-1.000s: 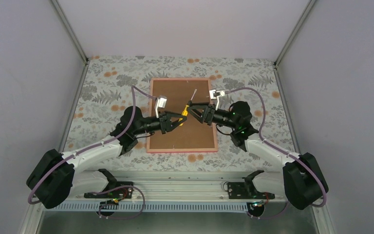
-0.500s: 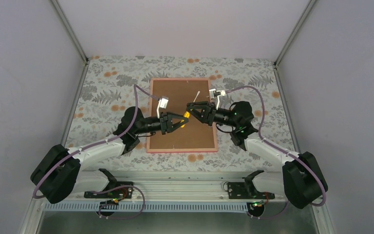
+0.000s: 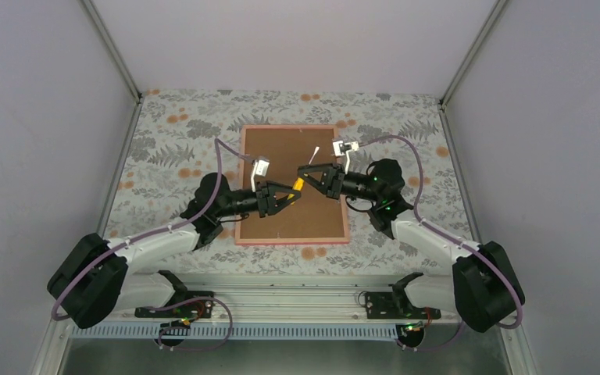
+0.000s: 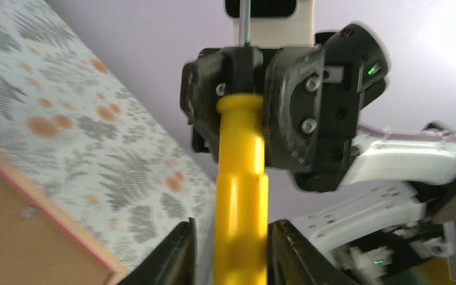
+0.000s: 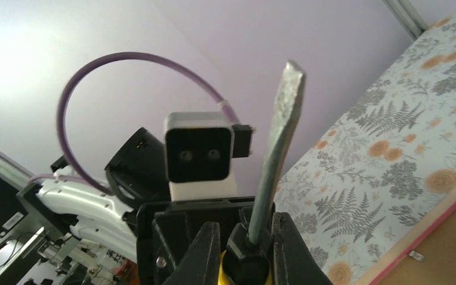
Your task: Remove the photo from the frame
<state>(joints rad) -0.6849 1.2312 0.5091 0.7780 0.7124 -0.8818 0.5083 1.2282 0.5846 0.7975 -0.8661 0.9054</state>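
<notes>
**Two hands on one screwdriver over the face-down frame**

Both arms meet above the middle of the table, their hands tip to tip. Between them is a screwdriver (image 3: 298,185) with a yellow handle and a flat steel blade, lifted off the surface below.

The right hand (image 3: 303,172) is closed tight. In its wrist view the two fingers pinch the black collar where the blade leaves the handle, and the blade stands up past them into the air.

The left hand (image 3: 293,191) has its fingers on either side of the yellow handle, set narrowly apart. In its wrist view a thin gap seems to show on one side, so whether it is pressing on the handle cannot be told.

The pink frame (image 3: 281,148) lies flat on the floral tablecloth (image 3: 172,156) directly beneath the hands, with its brown fibreboard back facing up and its long sides running away from the arm bases. A small metal clip (image 5: 415,255) sits on the board just inside the pink rim. The photo cannot be seen in any view.
</notes>
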